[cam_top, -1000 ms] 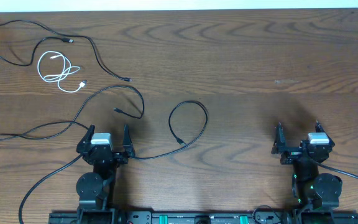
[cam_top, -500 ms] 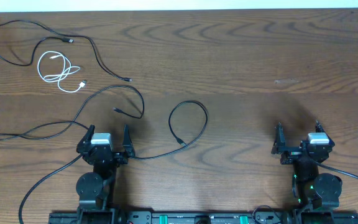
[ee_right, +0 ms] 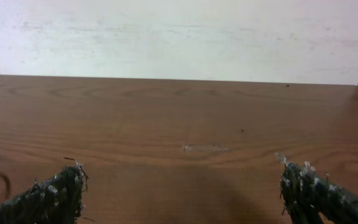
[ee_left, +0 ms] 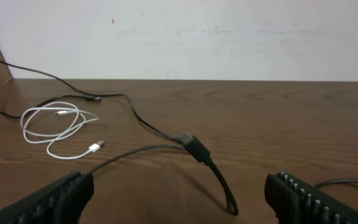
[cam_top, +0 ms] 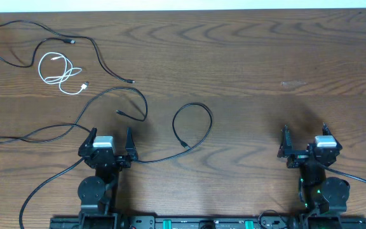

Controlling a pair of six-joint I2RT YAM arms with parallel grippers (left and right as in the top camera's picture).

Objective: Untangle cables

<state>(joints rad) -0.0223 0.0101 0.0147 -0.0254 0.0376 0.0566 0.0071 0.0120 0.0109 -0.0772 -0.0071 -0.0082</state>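
Across the wooden table (cam_top: 265,57), long black cables (cam_top: 94,44) are sprawling over the left half. The left claw (cam_top: 111,135) and right claw (cam_top: 304,131) are sitting at the near edge, both gaping wide and gripping nothing. The small white cable (cam_top: 59,70) is lying coiled at the far left.

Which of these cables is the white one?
The short white cable, loosely coiled at the upper left of the overhead view; every other one is black, longer and sprawled out.
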